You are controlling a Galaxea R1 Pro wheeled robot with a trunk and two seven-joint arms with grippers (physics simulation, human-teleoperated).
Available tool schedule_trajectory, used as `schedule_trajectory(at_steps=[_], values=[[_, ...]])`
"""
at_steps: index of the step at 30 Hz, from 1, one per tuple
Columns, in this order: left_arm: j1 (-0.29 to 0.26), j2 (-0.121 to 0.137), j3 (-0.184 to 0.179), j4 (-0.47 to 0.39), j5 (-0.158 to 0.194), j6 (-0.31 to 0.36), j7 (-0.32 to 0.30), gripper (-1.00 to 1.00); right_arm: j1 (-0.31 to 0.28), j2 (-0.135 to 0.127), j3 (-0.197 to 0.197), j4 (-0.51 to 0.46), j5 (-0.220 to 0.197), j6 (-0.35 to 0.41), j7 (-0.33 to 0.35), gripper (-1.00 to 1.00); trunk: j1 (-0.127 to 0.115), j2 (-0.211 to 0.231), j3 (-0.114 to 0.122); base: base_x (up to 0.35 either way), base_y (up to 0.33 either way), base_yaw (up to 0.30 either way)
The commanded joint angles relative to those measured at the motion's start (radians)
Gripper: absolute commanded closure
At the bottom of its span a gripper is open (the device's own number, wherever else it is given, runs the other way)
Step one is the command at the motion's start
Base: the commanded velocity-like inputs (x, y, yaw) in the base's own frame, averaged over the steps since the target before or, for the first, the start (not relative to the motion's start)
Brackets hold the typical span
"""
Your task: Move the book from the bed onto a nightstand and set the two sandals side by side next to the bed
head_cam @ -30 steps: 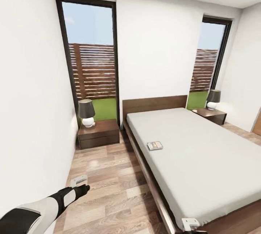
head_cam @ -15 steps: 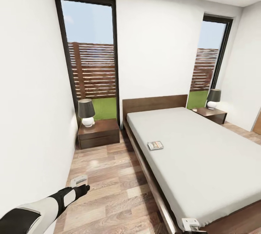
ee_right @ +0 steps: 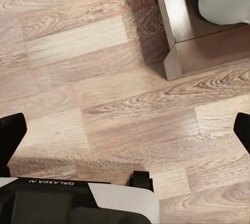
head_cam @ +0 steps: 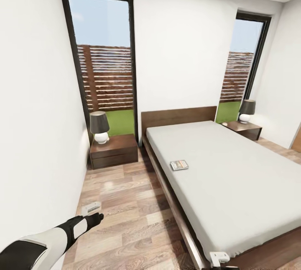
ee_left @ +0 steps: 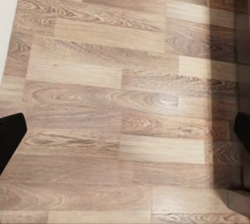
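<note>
**Both grippers open and empty, book lying on the bed**

Left gripper [ee_left: 125, 130] has its dark fingertips [ee_left: 10, 135] wide apart at the edges of the left wrist view, with only the plank floor [ee_left: 125, 78] between them. Right gripper [ee_right: 125, 130] is also spread open above the floor, close to the near corner of the bed frame [ee_right: 174, 57]. In the head view, the left arm [head_cam: 62, 234] reaches forward low at the near left, beside the white wall. Farther, the book [head_cam: 179, 165] lies flat on the off-white mattress of the bed [head_cam: 234, 169], near its left edge. Beyond, the left nightstand [head_cam: 113, 151] stands beside the headboard with a lamp [head_cam: 99, 127] on it. The right nightstand [head_cam: 243, 129] stands at the far right, also with a lamp.
</note>
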Motion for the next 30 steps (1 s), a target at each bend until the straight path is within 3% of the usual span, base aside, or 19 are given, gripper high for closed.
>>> schedule_trajectory(at_steps=[1,21,30], values=[[-0.001,0.000,-0.008,0.001,0.009,0.003,0.001,-1.00,0.000,0.000,0.008,-0.001,-0.010,0.004,0.003,-1.00,0.000,-0.001,-0.002,0.000,0.000,0.000],[-0.001,0.000,-0.008,0.001,0.009,0.003,0.001,-1.00,0.000,0.000,0.008,-0.001,-0.009,0.004,0.003,-1.00,0.000,-0.001,-0.034,0.005,0.002,0.000],[-0.001,0.000,-0.008,0.001,0.009,0.003,0.001,-1.00,-0.001,0.000,0.008,-0.001,-0.010,0.004,0.002,-1.00,0.000,-0.001,-0.040,0.206,0.144,0.000]])
